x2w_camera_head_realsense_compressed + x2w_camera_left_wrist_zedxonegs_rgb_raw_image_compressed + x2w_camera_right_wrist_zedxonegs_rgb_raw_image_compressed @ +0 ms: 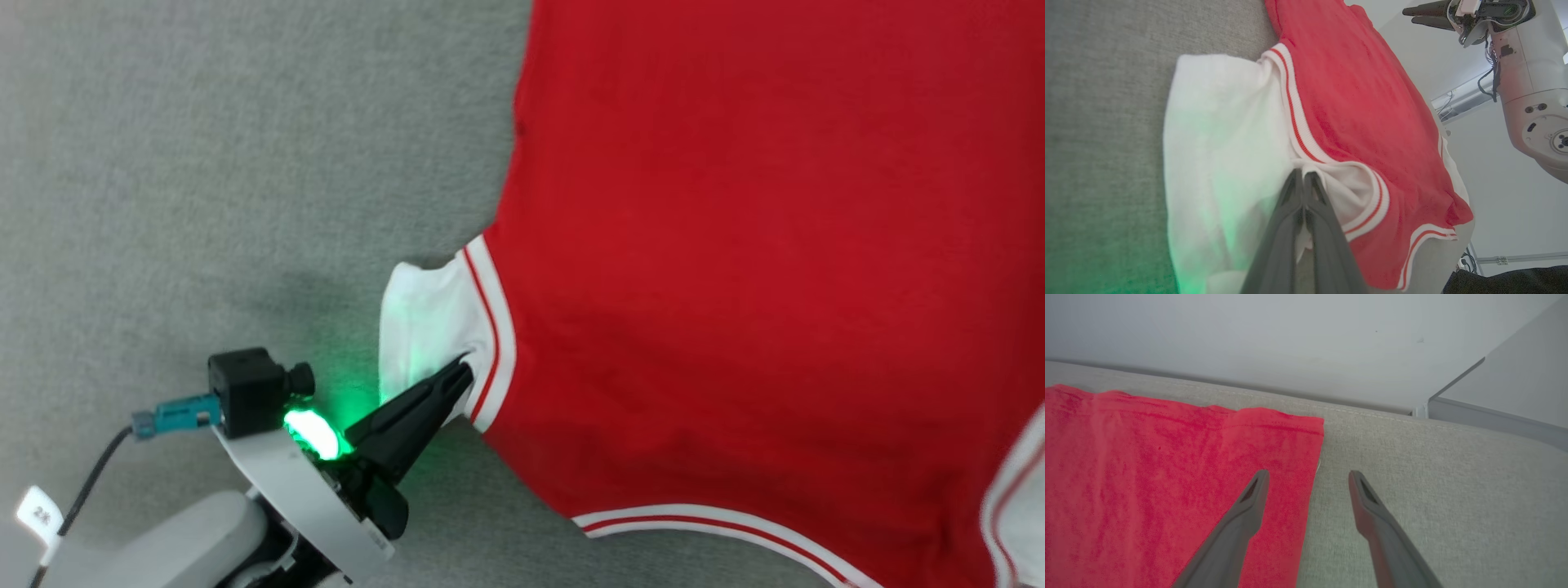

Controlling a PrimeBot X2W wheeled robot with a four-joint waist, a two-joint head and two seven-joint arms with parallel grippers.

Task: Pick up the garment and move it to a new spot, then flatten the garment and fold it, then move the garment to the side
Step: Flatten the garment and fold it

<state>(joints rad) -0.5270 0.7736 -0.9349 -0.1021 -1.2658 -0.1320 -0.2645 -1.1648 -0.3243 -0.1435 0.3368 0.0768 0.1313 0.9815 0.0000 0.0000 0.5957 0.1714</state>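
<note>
Lower left, closest to the lens: the left gripper (465, 371), lit by its green light (310, 433), is clenched on the white sleeve (424, 318) of the garment (735, 245), the fingertips meeting just beside the red-and-white striped armhole seam. The left wrist view shows the jaws pressed together at that seam (1303, 175), with white cloth puckered around the tips.

The sleeve lies partly folded on the grey surface (204, 163). To its right the red body spreads flat across the padding, plain side up with no lettering showing, striped trim curving along its near edge. A second strip of white trim shows at the far right margin.

On the robot's right, the right gripper (1308, 477) hangs spread wide and empty above the garment's side edge, one finger over red cloth, the other over bare grey. The hem lies near the surface's far border.

The shirt looks light, soft and limp: it will likely sag and drag, not lift as a sheet, and a single pinch may gather only one layer. Seams, ribbed trim and hem corners look like the firmest holds. Two holds set well apart should keep it taut for smoothing and folding.
</note>
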